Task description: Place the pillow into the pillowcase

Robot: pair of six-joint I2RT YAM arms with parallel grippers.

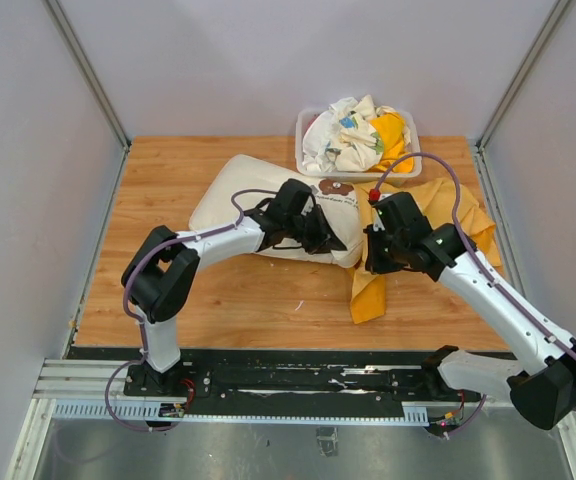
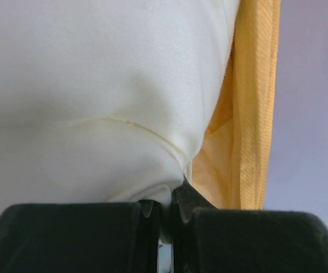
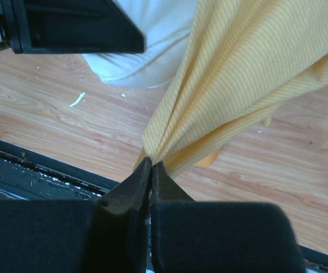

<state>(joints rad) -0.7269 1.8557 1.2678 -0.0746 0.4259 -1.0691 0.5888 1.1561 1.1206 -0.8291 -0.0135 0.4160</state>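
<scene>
The cream-white pillow [image 1: 233,195] lies across the middle of the wooden table, its right end with the brown bear face meeting the orange-yellow pillowcase [image 1: 468,225]. My left gripper [image 1: 318,235] is shut on the pillow's near right corner; the left wrist view shows white fabric [image 2: 95,85] pinched between the jaws with the pillowcase edge [image 2: 249,114] beside it. My right gripper [image 1: 373,255] is shut on a bunched edge of the pillowcase [image 3: 238,68], held above the table. The pillowcase print is hidden.
A clear plastic bin [image 1: 310,160] at the back holds several crumpled white and yellow patterned cloths [image 1: 353,135]. A fold of pillowcase hangs down to the table [image 1: 366,295]. White walls close in the wooden table [image 1: 168,170] on three sides. A black rail [image 1: 298,380] runs along the near edge.
</scene>
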